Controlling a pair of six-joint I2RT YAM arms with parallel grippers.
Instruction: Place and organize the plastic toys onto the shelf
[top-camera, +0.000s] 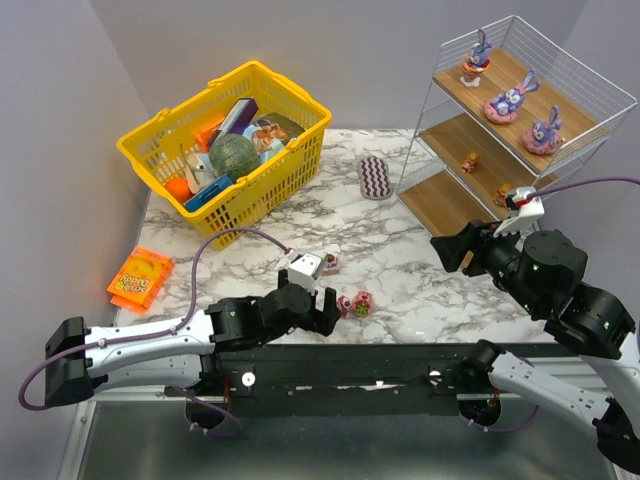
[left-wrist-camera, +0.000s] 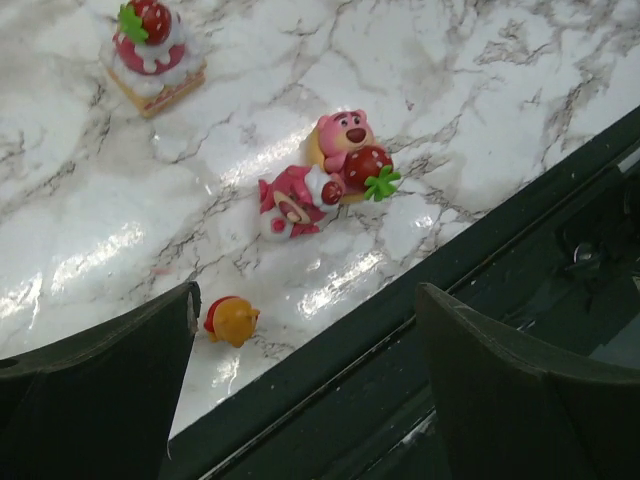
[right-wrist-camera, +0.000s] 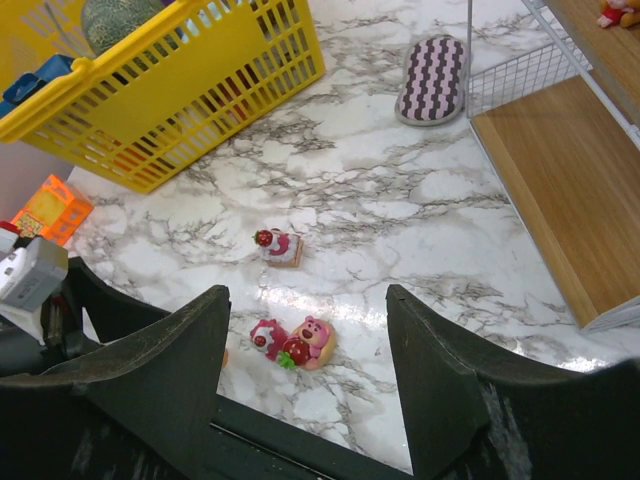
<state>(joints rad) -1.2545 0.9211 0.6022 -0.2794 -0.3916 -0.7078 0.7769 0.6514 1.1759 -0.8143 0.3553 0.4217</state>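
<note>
Left claw (left-wrist-camera: 307, 295) is spread wide with nothing in it, hanging low over the near edge of the worktop (top-camera: 400, 265). A tiny orange bear (left-wrist-camera: 232, 320) lies on its side right by the tip of one finger, just inside the gap. A bit further out, roughly in line with the opening, a pink bear (left-wrist-camera: 350, 155) holding a strawberry is touching a toppled pink toy (left-wrist-camera: 290, 205). The strawberry cake toy (left-wrist-camera: 152, 50) stands further away still, off to one side. Right claw (right-wrist-camera: 308, 300) is also gaping and empty, up above the worktop in front of the shelf (top-camera: 560, 165). Three purple bunnies (top-camera: 510, 98) sit on its top board, and two more orange bears (top-camera: 470, 160) on the middle one.
</note>
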